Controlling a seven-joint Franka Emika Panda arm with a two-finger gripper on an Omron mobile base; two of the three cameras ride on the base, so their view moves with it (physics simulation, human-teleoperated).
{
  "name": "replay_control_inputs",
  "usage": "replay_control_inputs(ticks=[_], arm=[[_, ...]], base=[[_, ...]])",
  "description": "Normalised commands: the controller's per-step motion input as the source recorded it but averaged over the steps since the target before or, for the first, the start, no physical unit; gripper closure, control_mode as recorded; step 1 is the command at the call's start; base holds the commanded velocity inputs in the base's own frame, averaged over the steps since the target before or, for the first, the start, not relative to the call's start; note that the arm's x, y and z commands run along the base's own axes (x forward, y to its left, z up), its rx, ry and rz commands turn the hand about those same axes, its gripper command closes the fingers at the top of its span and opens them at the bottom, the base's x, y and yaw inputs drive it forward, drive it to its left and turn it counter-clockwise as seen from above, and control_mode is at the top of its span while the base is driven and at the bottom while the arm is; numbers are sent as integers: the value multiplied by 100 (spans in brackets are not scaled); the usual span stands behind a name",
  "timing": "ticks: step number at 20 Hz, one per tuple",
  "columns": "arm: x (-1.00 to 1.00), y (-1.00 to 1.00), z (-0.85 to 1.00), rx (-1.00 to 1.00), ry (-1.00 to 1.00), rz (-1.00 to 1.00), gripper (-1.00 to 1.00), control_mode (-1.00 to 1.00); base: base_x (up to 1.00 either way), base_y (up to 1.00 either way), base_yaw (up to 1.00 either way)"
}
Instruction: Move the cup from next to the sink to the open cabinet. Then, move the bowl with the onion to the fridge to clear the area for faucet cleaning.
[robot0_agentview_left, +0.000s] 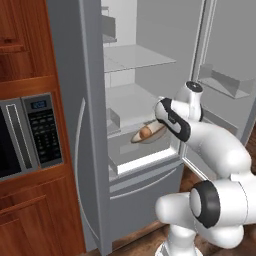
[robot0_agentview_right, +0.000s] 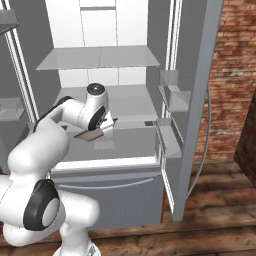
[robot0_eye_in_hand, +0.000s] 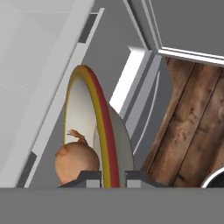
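The pincer (robot0_eye_in_hand: 110, 178) is clamped on the rim of the bowl (robot0_eye_in_hand: 98, 131) — in the hand view one dark tip sits on each side of the rim, which runs upward between them, red and yellow along its edge. The onion (robot0_eye_in_hand: 75, 162) lies inside the bowl, against the pale inner face near the tips, its small dry stalk pointing up. Beside the bowl in that view are the grey lower front of the fridge (robot0_eye_in_hand: 144, 109) and a brown plank floor (robot0_eye_in_hand: 192, 122).

From the left base view the white arm reaches into the open fridge (robot0_agentview_left: 90, 100), and the bowl (robot0_agentview_left: 150, 133) hangs tilted at the front of the lower part of the white interior, with the onion (robot0_agentview_left: 145, 132) in it. Whether it touches the shelf below cannot be told. Further in are glass shelves (robot0_agentview_left: 140, 57), and bins on the open door (robot0_agentview_left: 227, 82). To the left, a microwave (robot0_agentview_left: 30, 132) sits in reddish wooden cabinets (robot0_agentview_left: 30, 210).

In the right base view the bowl (robot0_agentview_right: 87, 135) shows under the wrist, and a brick wall (robot0_agentview_right: 232, 75) stands past the right door.
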Motion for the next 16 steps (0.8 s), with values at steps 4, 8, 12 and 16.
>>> replay_control_inputs(ticks=[4,8,12,16], arm=[[-13,4,94,0,-35,1,100,-100],[5,9,37,0,-35,0,100,-100],[64,15,0,7,-15,-1,100,-100],[100,57,0,2,-1,-2,100,-100]], base=[[0,0,0],[0,0,0],[0,0,0],[0,0,0]])
